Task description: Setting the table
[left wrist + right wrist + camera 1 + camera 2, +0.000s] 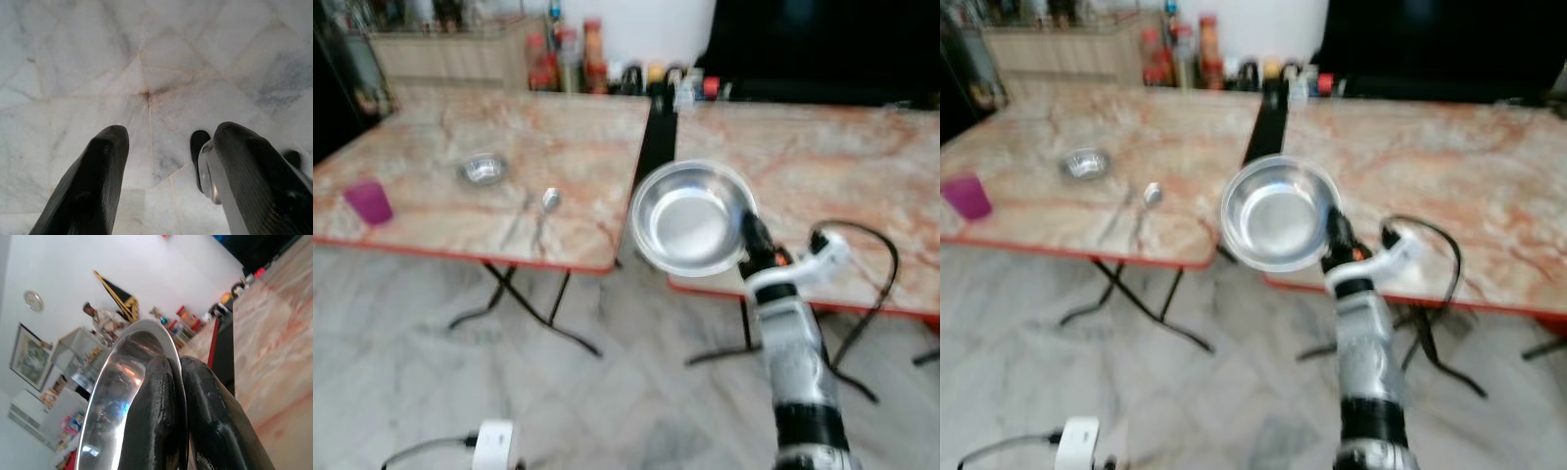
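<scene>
Two marble tables point(558, 127), right gripper point(747, 223) jaws pinching steel plate point(690, 217), left gripper point(166, 161) jaws wide

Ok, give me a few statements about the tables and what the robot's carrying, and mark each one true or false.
1. The right gripper holds a steel plate by its rim. True.
2. The purple cup sits on the right table. False: it is on the left table.
3. A spoon lies on the left table. True.
4. The small steel bowl is stacked on the plate. False: it stands alone on the left table.
5. The left gripper holds a fork. False: it is open over the floor.
</scene>
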You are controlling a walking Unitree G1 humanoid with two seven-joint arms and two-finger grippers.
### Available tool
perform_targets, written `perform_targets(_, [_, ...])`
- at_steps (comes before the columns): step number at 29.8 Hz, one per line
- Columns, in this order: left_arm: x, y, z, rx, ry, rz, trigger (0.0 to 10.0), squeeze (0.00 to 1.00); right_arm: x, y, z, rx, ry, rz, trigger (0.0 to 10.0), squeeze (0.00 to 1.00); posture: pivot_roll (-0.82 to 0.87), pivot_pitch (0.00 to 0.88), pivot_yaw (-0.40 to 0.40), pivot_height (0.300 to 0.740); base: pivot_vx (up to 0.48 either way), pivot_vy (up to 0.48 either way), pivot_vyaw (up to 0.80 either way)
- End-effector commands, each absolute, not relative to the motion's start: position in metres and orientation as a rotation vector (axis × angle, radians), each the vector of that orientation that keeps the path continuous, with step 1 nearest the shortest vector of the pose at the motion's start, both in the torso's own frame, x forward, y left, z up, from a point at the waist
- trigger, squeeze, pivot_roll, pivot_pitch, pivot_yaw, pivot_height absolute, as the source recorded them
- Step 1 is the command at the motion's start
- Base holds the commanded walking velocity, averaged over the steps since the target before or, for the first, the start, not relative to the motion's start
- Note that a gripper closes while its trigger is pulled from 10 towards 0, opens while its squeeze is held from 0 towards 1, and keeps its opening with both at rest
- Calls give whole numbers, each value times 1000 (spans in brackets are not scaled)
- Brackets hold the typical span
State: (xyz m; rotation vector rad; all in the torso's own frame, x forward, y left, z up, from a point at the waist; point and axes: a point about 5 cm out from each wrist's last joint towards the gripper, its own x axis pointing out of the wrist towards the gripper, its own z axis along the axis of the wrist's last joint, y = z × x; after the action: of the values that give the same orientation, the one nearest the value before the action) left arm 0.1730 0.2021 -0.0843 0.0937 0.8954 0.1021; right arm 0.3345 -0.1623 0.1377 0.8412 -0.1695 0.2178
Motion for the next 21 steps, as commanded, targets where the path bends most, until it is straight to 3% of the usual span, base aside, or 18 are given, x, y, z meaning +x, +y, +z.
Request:
perform_targets(1, [178,199,-82,100,880,86,10000,0,335,-172,140,828,-182,187,10000,0,-18,0,12,719,240,-326,0])
perform_targets(21, [181,198,-80,64,853,95,10000,0,336,-174,139,835,-184,168,10000,0,-15,0,4,719,49,-33,0])
